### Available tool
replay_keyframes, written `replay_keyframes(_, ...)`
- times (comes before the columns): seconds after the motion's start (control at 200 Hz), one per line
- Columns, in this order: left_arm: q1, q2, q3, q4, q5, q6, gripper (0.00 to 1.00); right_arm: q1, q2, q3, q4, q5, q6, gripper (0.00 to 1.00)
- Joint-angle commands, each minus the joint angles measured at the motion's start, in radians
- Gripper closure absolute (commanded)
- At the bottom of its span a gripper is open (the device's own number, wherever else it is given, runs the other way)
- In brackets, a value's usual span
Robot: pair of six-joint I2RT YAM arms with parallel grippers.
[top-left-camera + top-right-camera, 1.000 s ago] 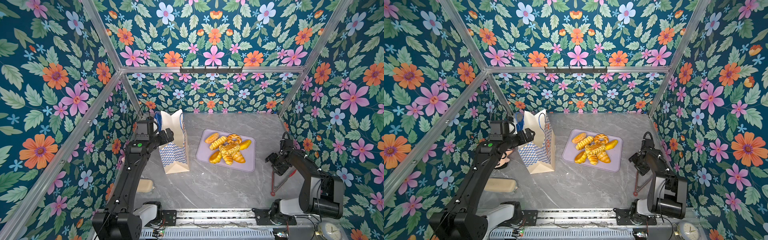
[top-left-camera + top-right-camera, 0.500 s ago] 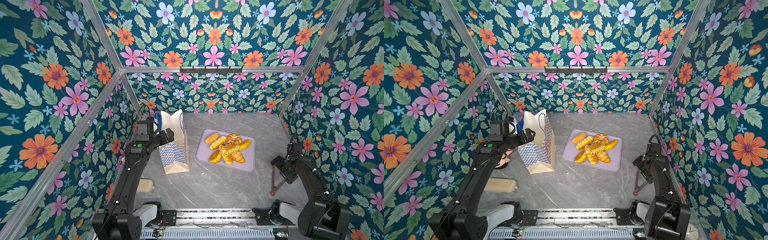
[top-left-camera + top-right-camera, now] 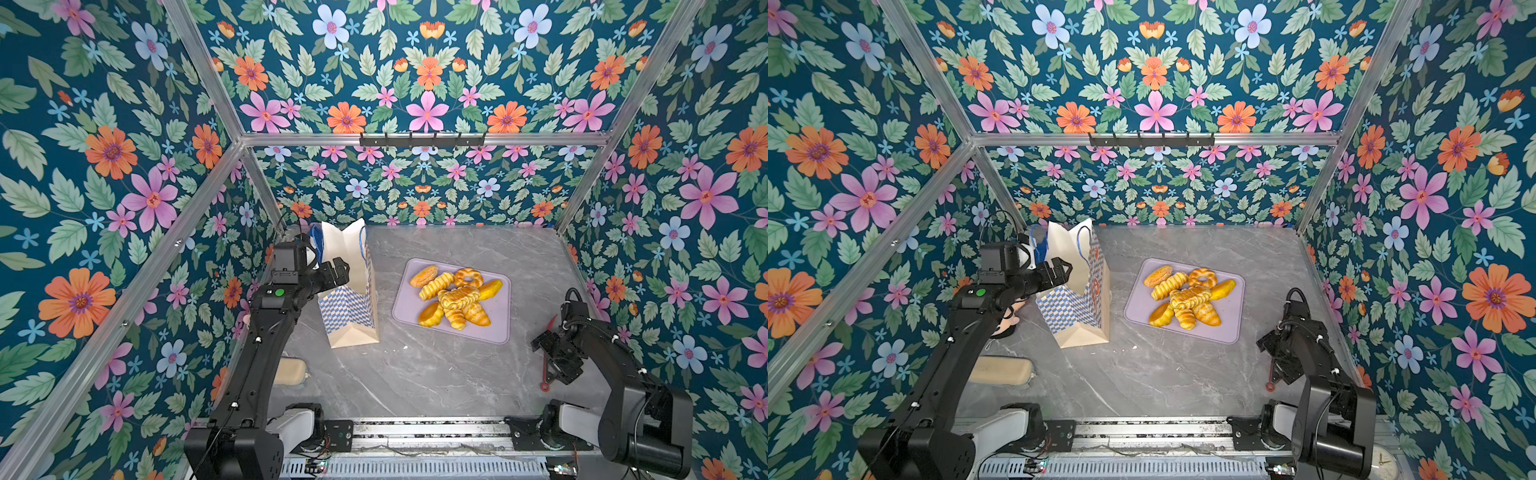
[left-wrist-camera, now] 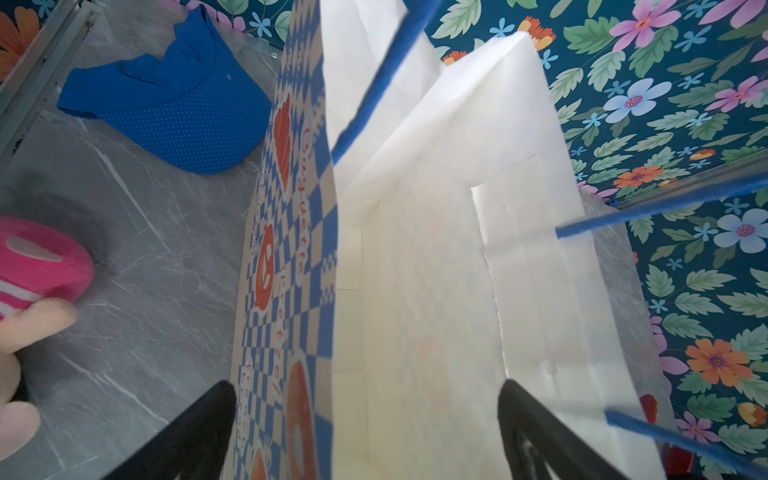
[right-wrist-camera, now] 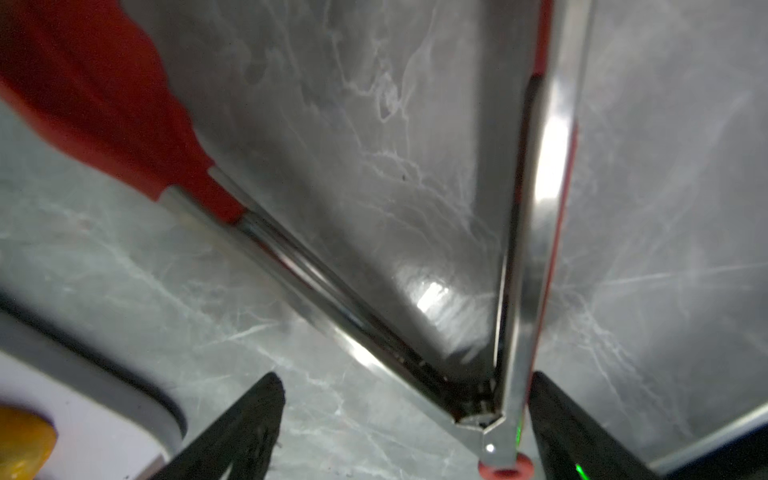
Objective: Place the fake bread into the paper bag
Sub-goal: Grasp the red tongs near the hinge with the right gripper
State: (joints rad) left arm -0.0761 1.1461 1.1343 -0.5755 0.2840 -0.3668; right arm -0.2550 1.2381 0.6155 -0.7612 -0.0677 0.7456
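Top views, bread: golden pastries (image 3: 455, 297) (image 3: 1187, 299) heaped on the lilac tray (image 3: 496, 324) (image 3: 1229, 324).
Top views, bag: the bag (image 3: 349, 307) (image 3: 1075, 307) stands upright on the grey surface (image 3: 415, 374), left of the tray with a gap between them, its mouth agape.
Top views, left fingers: the left fingers (image 3: 338, 268) (image 3: 1061, 266) are spread, left of the tray, at the bag's top edge.
Top views, right fingers: the right fingers (image 3: 559, 365) (image 3: 1283, 365) hang right of the tray, low over red-tipped tongs (image 3: 545, 376) lying on the surface.
Left wrist, left fingers: the left fingers (image 4: 199, 428) are parted wide and grasp nothing. One is outside the bag's (image 4: 436, 270) checkered wall, the other over its white inside.
Left wrist, surroundings: a blue cap (image 4: 174, 108) and a pink doll (image 4: 37, 266) lie on the side of the bag away from the tray.
Right wrist, right fingers: the right fingers (image 5: 241, 432) are released and well apart. The tongs' (image 5: 544, 187) hinge end lies between them, close to one finger and clear of the other.
Right wrist, tray: a tray corner (image 5: 83, 395) with a yellow bit of bread (image 5: 20, 444) shows, apart from the tongs.
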Motion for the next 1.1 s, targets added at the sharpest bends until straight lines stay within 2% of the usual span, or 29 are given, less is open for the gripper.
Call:
replay_keyframes(0.0, 0.002, -0.002, -0.003, 0.02, 0.001, 0.002, 0.0, 0.007, 0.035, 0.013, 0.066, 0.026, 0.018, 0.13)
replay_keyframes(0.21, 0.003, -0.003, -0.011, 0.02, -0.006, 0.003, 0.0, 0.034, 0.132, 0.075, 0.104, 0.048, 0.003, 0.22)
replay_keyframes(0.51, 0.002, 0.0, -0.013, 0.019, -0.006, 0.004, 0.0, 0.038, 0.251, 0.14, 0.131, 0.083, -0.013, 0.27)
replay_keyframes(0.7, 0.002, 0.008, -0.012, 0.019, -0.007, 0.006, 0.0, 0.043, 0.303, 0.186, 0.137, 0.11, -0.035, 0.36)
replay_keyframes(0.805, 0.002, 0.01, -0.01, 0.016, -0.009, 0.009, 0.0, 0.045, 0.319, 0.203, 0.146, 0.112, -0.058, 0.45)
replay_keyframes(1.095, 0.002, 0.011, 0.004, 0.002, -0.013, 0.011, 0.0, 0.051, 0.364, 0.289, 0.146, 0.149, -0.189, 0.53)
